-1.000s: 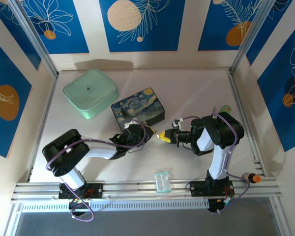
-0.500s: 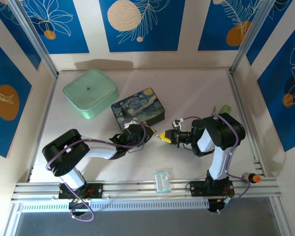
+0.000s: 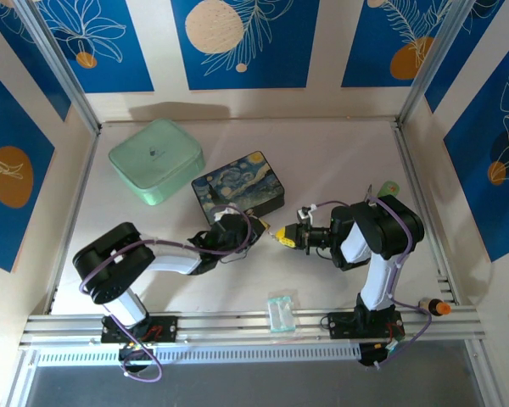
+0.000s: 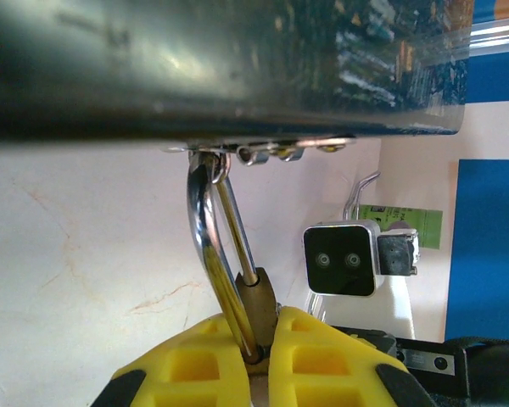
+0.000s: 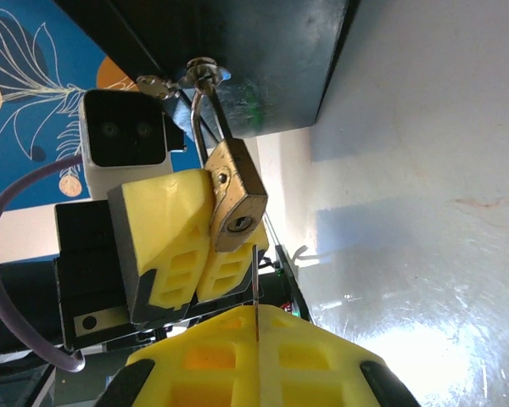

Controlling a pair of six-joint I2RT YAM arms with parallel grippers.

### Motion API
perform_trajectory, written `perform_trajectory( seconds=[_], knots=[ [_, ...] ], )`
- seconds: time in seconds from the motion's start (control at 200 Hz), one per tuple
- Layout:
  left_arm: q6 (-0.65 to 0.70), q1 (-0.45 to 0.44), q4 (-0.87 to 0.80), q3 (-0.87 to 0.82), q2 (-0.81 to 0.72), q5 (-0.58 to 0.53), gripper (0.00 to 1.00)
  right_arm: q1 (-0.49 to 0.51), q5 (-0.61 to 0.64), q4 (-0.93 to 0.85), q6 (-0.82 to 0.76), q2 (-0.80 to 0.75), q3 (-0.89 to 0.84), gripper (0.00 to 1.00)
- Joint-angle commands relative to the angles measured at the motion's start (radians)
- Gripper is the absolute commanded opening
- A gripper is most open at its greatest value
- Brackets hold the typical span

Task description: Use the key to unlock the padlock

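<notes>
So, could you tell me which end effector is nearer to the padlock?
Left: the left end effector is shut on the padlock itself, while the right end effector holds the key close by its keyhole.

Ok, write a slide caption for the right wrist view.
Left end effector grips the brass padlock while the right end effector holds the key just short of its keyhole.

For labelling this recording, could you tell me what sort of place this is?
Probably a lab robot test cell, not a home: a pale table boxed in by blue leaf-print wall panels, with the left arm and right arm bolted to an aluminium rail.
</notes>
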Motion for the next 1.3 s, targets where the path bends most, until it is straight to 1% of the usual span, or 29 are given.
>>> perform_trajectory(
  seconds=[0.0, 0.405, 0.555, 0.69, 1.296],
  knots=[
    [-0.069, 0.018, 0.054, -0.018, 0.015, 0.044, 0.00, -0.002, -0.025, 0.010, -0.021, -0.024, -0.008, 0.00],
    [-0.068, 0.021, 0.050, -0.022, 0.012, 0.051, 0.00, -0.013, -0.024, 0.009, 0.000, -0.048, 0.007, 0.00],
    [-0.044, 0.019, -0.010, -0.010, -0.004, 0.045, 0.00, -0.015, -0.026, 0.009, 0.000, -0.043, 0.010, 0.00],
    [-0.068, 0.018, 0.050, -0.026, 0.002, 0.052, 0.00, -0.019, -0.020, 0.010, -0.004, -0.014, 0.025, 0.00],
    [-0.109, 0.007, 0.111, -0.018, 0.007, 0.094, 0.00, -0.020, -0.014, 0.009, -0.005, 0.021, 0.067, 0.00]
  ],
)
